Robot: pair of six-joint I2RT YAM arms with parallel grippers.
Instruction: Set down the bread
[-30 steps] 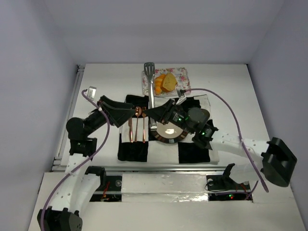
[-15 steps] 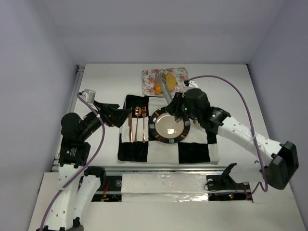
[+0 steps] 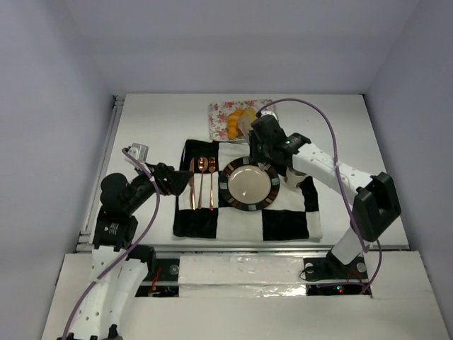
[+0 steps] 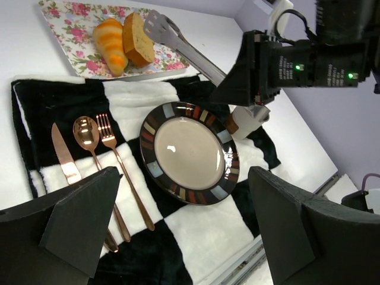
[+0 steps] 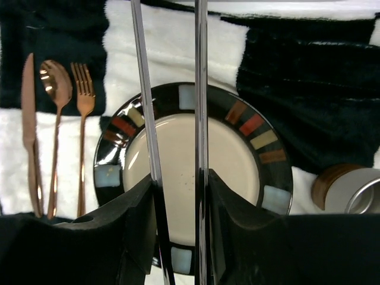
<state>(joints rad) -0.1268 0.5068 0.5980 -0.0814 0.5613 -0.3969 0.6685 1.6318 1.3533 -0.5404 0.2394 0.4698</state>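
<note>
Sitting on floral tray (image 4: 70,19): orange ridged croissant (image 4: 110,45) w/ tan slice (image 4: 138,46); R jaws clamped on tongs (image 4: 184,53), L jaws apart

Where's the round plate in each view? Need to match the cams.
Top external: plate sits just right of frame centre, in front of the right arm's wrist.
Left wrist: plate is at frame centre.
Right wrist: plate is at centre, partly behind the two arms of the tongs.
Shared landmark: the copper fork lies just left of the plate in all three.
</note>
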